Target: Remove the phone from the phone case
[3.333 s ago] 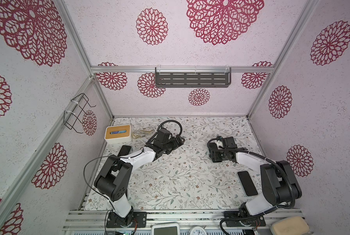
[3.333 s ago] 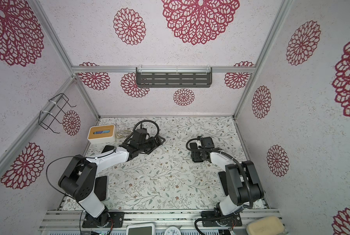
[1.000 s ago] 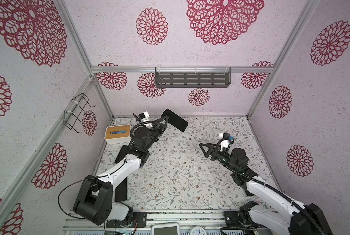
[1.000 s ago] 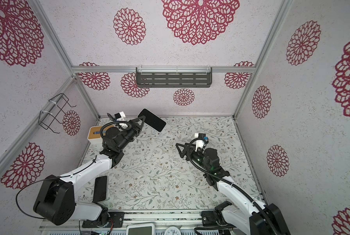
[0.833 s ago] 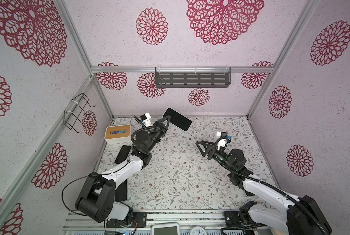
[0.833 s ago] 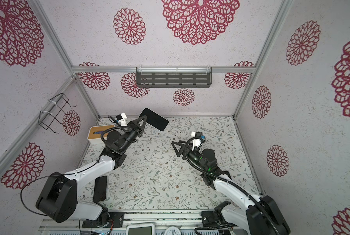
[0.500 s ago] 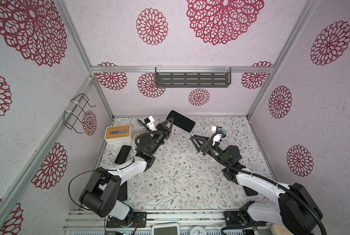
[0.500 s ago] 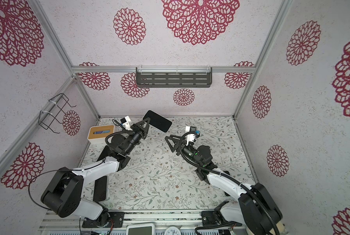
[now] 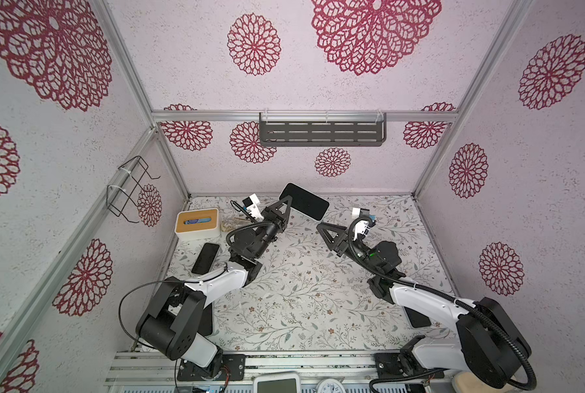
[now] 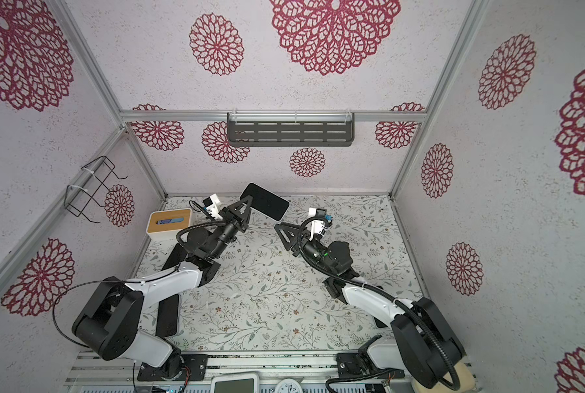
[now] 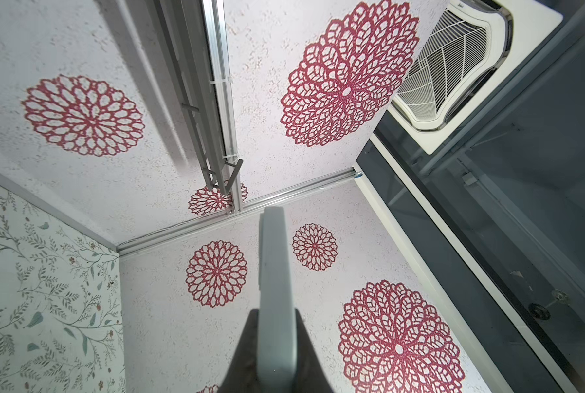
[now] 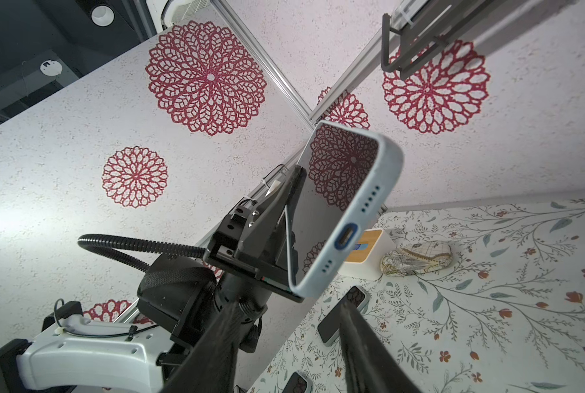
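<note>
The phone (image 9: 304,206) (image 10: 264,206) has a dark screen and sits inside a pale blue-grey phone case (image 12: 384,170). It is held up in the air over the back of the table. My left gripper (image 9: 287,204) (image 10: 246,203) is shut on its front and back; in the left wrist view the case (image 11: 273,272) rises edge-on from the left gripper (image 11: 273,323). My right gripper (image 9: 323,228) (image 10: 281,228) hovers just right of and below the phone, pointing at its charging-port end. In the right wrist view the right gripper (image 12: 287,326) is open, nothing between its fingers (image 12: 359,340).
A white and wood tissue box (image 9: 197,224) stands at the back left, with a crumpled clear plastic bag beside it. Other phones lie flat on the floral table: one (image 9: 205,258) near the box, one (image 9: 416,318) under the right arm. A dark shelf (image 9: 321,132) hangs on the back wall.
Both arms have risen off the table. Over the last second the left gripper carried the phone rightward, and the right gripper moved left toward it while its jaws narrowed.
</note>
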Robot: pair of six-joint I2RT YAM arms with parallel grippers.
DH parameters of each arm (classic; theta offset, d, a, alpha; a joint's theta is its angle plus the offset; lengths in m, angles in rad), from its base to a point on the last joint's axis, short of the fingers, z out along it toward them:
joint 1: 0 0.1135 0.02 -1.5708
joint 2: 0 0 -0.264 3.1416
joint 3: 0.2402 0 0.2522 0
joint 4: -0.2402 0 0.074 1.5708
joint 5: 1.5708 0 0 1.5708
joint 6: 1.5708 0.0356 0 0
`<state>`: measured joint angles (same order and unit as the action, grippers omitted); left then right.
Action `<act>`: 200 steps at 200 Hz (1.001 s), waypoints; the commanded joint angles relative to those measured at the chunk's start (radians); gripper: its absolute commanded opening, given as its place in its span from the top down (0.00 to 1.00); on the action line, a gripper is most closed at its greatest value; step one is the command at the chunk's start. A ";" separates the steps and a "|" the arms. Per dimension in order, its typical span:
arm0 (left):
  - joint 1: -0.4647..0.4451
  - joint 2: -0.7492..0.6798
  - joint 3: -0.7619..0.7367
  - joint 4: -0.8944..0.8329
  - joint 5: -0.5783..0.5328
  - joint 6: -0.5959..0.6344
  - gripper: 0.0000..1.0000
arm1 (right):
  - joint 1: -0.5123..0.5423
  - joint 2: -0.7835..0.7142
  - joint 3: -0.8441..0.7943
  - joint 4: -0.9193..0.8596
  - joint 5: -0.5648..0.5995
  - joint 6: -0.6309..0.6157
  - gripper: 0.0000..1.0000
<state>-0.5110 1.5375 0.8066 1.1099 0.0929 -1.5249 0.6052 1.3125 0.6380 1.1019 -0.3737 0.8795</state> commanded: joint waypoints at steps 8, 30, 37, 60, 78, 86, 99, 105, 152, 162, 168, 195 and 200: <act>-0.008 -0.002 0.009 0.084 0.001 -0.018 1.00 | 0.004 0.004 0.043 0.067 -0.020 0.013 0.56; -0.009 -0.006 0.011 0.081 0.006 -0.018 1.00 | 0.004 0.007 0.053 0.062 -0.020 0.010 0.62; -0.009 -0.006 0.011 0.081 0.006 -0.016 1.00 | 0.004 0.008 0.055 0.062 -0.020 0.010 0.65; -0.014 -0.007 0.013 0.075 0.008 -0.012 1.00 | 0.003 0.011 0.060 0.061 -0.019 0.011 0.71; -0.021 -0.002 0.020 0.076 0.013 -0.006 1.00 | 0.002 0.010 0.063 0.054 -0.020 0.009 0.75; -0.024 -0.001 0.020 0.076 0.011 -0.006 1.00 | 0.002 0.011 0.063 0.057 -0.019 0.010 0.77; -0.026 0.003 0.020 0.083 0.011 -0.006 1.00 | 0.002 0.010 0.059 0.063 -0.019 0.013 0.78; -0.028 0.005 0.020 0.088 0.013 -0.006 1.00 | 0.002 0.011 0.061 0.060 -0.017 0.013 0.78; -0.035 0.009 0.017 0.103 0.015 0.000 1.00 | 0.001 0.005 0.063 0.062 -0.017 0.015 0.84; -0.035 0.008 0.013 0.102 0.015 0.001 1.00 | -0.001 0.004 0.059 0.064 -0.017 0.015 0.86; -0.036 0.006 0.014 0.100 0.014 0.000 1.00 | -0.001 0.001 0.059 0.063 -0.019 0.016 0.87; -0.034 -0.007 0.027 0.022 0.025 -0.022 1.00 | -0.002 -0.009 0.054 0.036 -0.036 -0.020 0.91; -0.032 -0.012 0.033 -0.007 0.030 -0.029 1.00 | -0.002 -0.012 0.052 0.021 -0.038 -0.034 0.92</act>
<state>-0.5369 1.5459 0.8066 1.1294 0.0963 -1.5425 0.6048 1.3296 0.6575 1.1030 -0.3901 0.9016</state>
